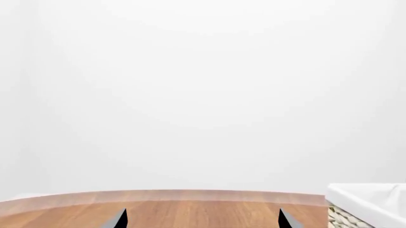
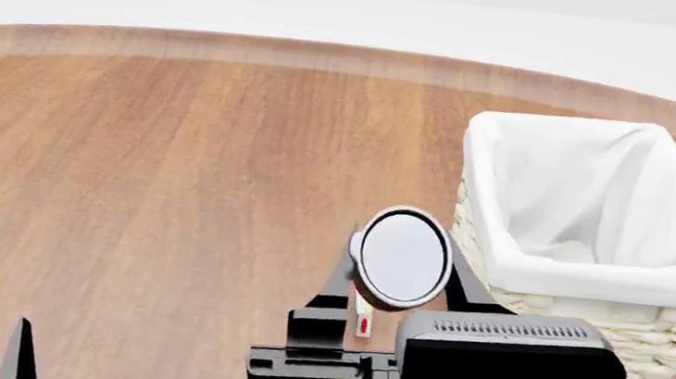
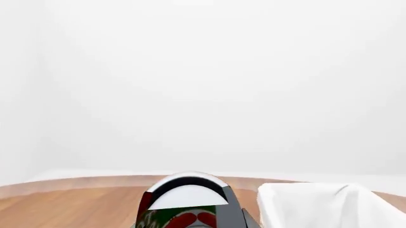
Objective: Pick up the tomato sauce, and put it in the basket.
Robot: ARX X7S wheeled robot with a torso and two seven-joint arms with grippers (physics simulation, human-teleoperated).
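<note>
The tomato sauce [image 2: 402, 255], a small can with a silver-white lid and dark rim, hangs above the table with my right gripper [image 2: 397, 293] shut on it. It is just left of the basket [image 2: 671, 343], a cream wicker one with a white cloth liner. In the right wrist view the can [image 3: 184, 209] shows its red and green label between the fingers, and the basket liner [image 3: 317, 204] lies beside it. My left gripper [image 1: 203, 221] is open over bare wood, with the basket corner [image 1: 368, 204] off to one side.
The round wooden table [image 2: 165, 182] spreads out left of the basket, its far edge against a white background. Only a tip of the left gripper's finger [image 2: 18, 354] shows at the bottom left of the head view.
</note>
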